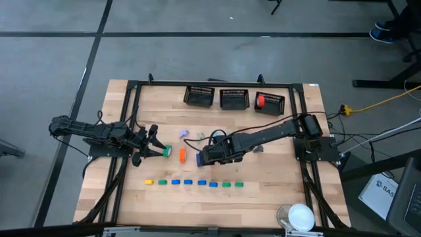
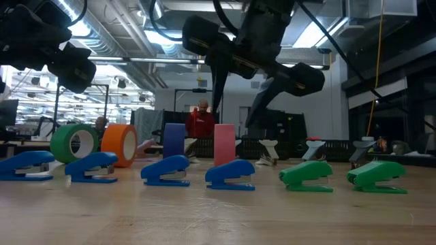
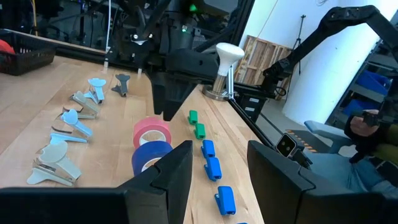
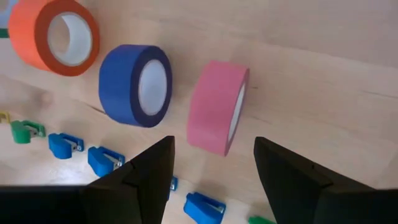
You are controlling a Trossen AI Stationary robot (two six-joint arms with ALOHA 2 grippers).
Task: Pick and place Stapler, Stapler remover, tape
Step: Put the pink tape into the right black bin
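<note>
Count, high view: staplers (image 1: 194, 183), 8, in one row along the near part of the table (image 1: 276, 197). From the left arm's end they run 1 yellow, 1 green, 4 blue, 2 green. They are small and squat, evenly spaced, none touching.

Tape rolls: 4, all standing on edge in a line just beyond the stapler row, mid-table.
- green tape roll (image 1: 167, 151)
- orange tape roll (image 1: 182, 156)
- blue tape roll (image 4: 137, 84)
- pink tape roll (image 4: 217, 106)

Each has a white inner core. Blue and pink stand just beside each other, not touching. In the high view both are largely hidden under the right arm.

Staple removers (image 3: 74, 121): pastel, claw-shaped, lying beyond the tape line. At least 4 pale ones are countable in the left wrist view, plus one darker piece that is probably a fifth. The exact count is uncertain.

Black baskets (image 1: 233, 99): 3, side by side at the far edge. The one nearest the right arm's base holds a red item (image 1: 261, 101). The other two show nothing inside.

Left gripper (image 1: 154, 146): high over the table just beside the green roll, on the left arm's side of it. Fingers are spread and nothing is between them.

Right gripper (image 4: 212, 142): above the blue and pink rolls. Fingers are apart and nothing is gripped. The pink roll shows in the gap between them, and in the low view the gripper hangs clear above the rolls' tops.
</note>
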